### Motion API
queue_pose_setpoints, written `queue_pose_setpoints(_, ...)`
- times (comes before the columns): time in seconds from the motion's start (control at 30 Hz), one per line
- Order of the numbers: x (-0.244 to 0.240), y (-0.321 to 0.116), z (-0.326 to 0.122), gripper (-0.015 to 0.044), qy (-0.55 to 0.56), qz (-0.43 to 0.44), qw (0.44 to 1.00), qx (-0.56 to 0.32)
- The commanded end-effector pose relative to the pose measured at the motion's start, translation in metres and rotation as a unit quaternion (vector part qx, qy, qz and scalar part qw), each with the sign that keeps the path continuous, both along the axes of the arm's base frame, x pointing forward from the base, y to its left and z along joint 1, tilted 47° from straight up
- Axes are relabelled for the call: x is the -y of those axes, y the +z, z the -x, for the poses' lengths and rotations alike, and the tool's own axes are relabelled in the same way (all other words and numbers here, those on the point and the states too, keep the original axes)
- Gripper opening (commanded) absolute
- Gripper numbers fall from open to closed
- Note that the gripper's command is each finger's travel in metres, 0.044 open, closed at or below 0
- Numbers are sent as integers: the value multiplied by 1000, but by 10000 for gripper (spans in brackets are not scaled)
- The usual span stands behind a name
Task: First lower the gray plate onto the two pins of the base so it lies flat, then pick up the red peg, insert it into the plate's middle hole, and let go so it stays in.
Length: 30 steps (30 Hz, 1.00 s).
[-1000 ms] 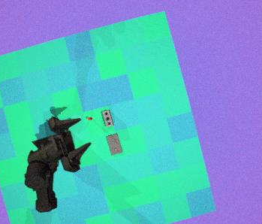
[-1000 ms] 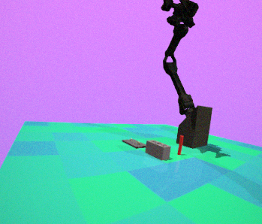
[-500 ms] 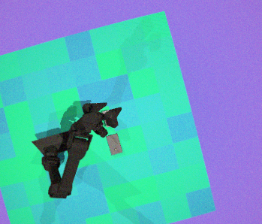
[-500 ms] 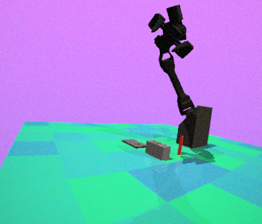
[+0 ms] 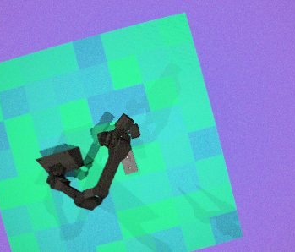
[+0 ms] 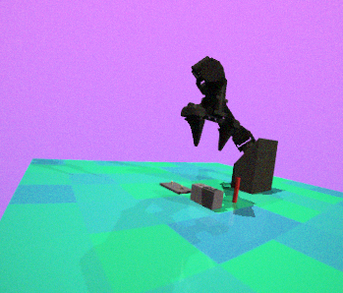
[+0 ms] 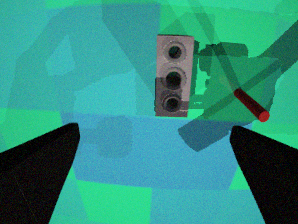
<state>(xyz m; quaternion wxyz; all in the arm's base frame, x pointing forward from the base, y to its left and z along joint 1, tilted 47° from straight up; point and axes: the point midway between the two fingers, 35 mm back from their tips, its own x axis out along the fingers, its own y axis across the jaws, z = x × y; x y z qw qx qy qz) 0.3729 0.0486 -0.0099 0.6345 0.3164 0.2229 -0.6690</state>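
The gray plate [image 6: 206, 197] [image 7: 181, 64] is a thick block with three round holes in a row. It lies on the table beside the base. The base [image 5: 132, 164] [image 6: 175, 189] is a flat gray-brown slab with two small pins; the arm partly covers it in the top view, and the wrist view does not show it. The red peg [image 6: 237, 190] [image 7: 251, 105] stands upright on the table, on the other side of the plate from the base. My gripper [image 6: 208, 146] [image 7: 157, 132] is wide open and empty, pointing down high above the plate. The arm hides the plate and peg in the top view.
The arm's dark mounting block [image 5: 62, 159] [image 6: 257, 167] stands behind the peg in the exterior view. The checkered green and blue table [image 5: 166, 211] [image 6: 139, 246] carries the arm's shadows, which fall around the plate and peg.
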Motion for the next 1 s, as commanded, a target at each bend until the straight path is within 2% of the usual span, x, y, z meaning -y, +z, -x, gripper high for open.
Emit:
queue_pose_setpoints(0.0,14,-9,16,440,-23,13,999,-46)
queue_pose_setpoints(0.13,16,-11,16,440,-23,13,999,-46)
queue_pose_setpoints(0.3,58,-53,21,440,-23,14,999,-46)
queue_pose_setpoints(0.97,78,-76,23,440,-23,14,999,-46)
